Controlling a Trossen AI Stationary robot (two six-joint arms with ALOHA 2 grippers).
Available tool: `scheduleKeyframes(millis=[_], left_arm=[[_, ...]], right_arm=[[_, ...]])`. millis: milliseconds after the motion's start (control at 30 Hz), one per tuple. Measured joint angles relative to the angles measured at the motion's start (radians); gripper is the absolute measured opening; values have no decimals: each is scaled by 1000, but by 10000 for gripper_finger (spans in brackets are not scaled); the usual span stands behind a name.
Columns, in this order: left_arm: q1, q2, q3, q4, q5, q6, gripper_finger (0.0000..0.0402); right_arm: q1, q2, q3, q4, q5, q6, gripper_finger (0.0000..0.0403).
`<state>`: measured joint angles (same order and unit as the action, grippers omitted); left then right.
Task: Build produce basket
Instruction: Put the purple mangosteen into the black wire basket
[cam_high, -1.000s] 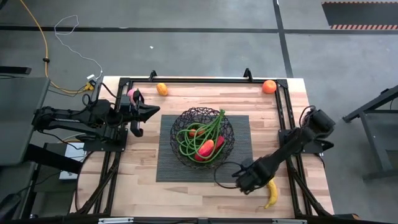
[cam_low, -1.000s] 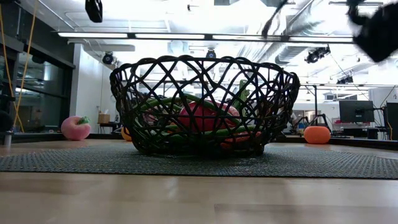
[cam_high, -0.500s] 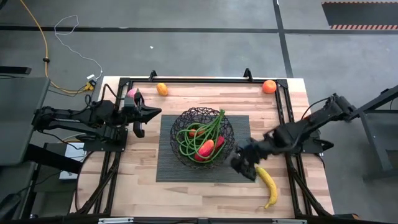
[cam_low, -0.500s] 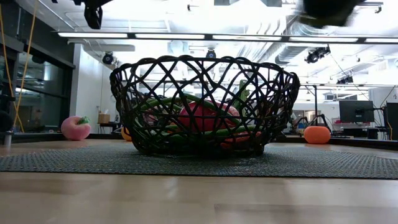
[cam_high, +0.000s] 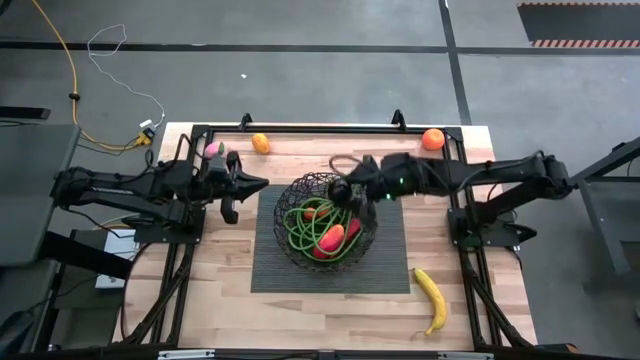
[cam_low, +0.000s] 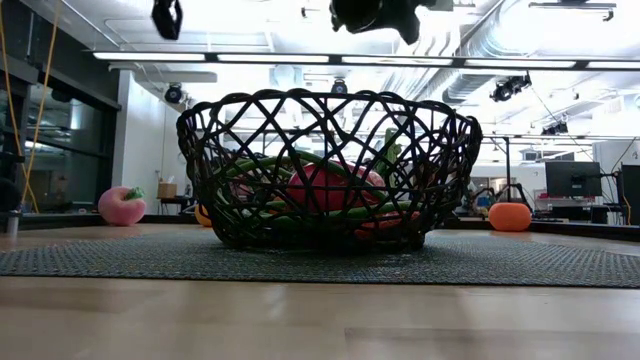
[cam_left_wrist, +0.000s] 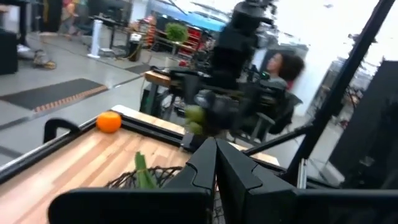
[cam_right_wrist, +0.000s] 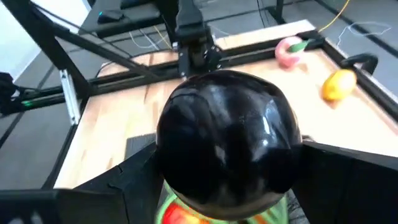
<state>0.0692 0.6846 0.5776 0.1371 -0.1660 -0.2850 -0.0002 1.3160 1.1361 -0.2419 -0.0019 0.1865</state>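
Observation:
The black wire basket (cam_high: 327, 222) stands on a dark ribbed mat (cam_high: 385, 270) and holds green beans (cam_high: 300, 228) and red peppers (cam_high: 331, 240). My right gripper (cam_high: 345, 188) hangs above the basket's far right rim, shut on a glossy dark round fruit (cam_right_wrist: 227, 143). In the low view it shows at the top (cam_low: 375, 14). My left gripper (cam_high: 264, 184) waits shut and level, left of the basket. A banana (cam_high: 431, 300), an orange, a mango and a pink peach (cam_high: 211, 149) lie on the table. My right gripper pinches the dark round fruit by two opposite sides (cam_right_wrist: 163, 163), one finger (cam_right_wrist: 118, 183) on each side. The fingers reach in from the table's right, slanting a little downward. The fruit is lifted clear, above the basket's rim.
Black frame rails (cam_high: 320, 129) run along the table's far, left and right sides. The banana lies on bare wood near the right front. The peach (cam_low: 122, 205) and the orange (cam_low: 510, 216) sit behind the basket in the low view. A person (cam_left_wrist: 283, 68) sits beyond the table.
My right gripper has risen from the table's near right, beside the banana, and swung toward the far edge and leftward to above the basket's far right rim, its wrist rolling on the way. The banana stays where it was.

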Motion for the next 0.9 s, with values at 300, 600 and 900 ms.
scheduleKeyframes(millis=[300, 600, 900], left_arm=[[0, 80, 95, -3, 27, 189, 0], [0, 74, 95, -5, 56, 192, 0], [0, 74, 95, -5, 76, 192, 0]], right_arm=[[-92, -70, -209, 492, -133, 69, 270], [-52, -95, -247, 626, -185, 55, 270], [-44, -95, -241, 623, -163, 39, 270]])
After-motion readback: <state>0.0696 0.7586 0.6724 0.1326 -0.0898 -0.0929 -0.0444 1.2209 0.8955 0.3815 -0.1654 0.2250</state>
